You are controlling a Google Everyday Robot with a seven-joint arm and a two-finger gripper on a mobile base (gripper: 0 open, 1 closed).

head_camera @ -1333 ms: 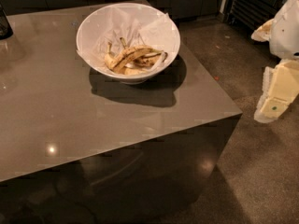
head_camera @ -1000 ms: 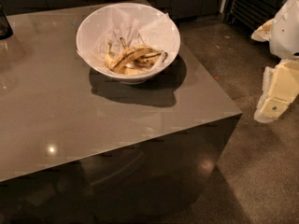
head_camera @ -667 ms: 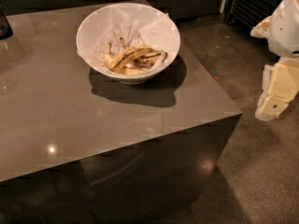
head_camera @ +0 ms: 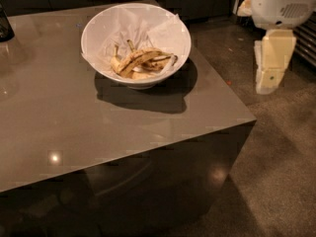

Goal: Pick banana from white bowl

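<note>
Camera view, left to right. At the far left edge, a dark object (head_camera: pixel 5 26) stands on the glossy grey-brown bench (head_camera: pixel 74 132); its kind cannot be told. Toward the back of the bench sits the white bowl (head_camera: pixel 123 78), upright and lined with crumpled white paper (head_camera: pixel 118 26). In the bowl, on the paper, lies the banana (head_camera: pixel 139 59), long, curved, and heavily streaked with brown, resting aslant across several shorter bananas (head_camera: pixel 148 74), with dark stems pointing up at the left. To the right, past the bench edge and over the speckled floor (head_camera: pixel 276 157), the gripper (head_camera: pixel 265 80) hangs on a cream-coloured arm segment below the robot's white body (head_camera: pixel 281 4). The gripper is fully open. The banana lies well apart from the gripper, to its left, untouched and inside the bowl.
</note>
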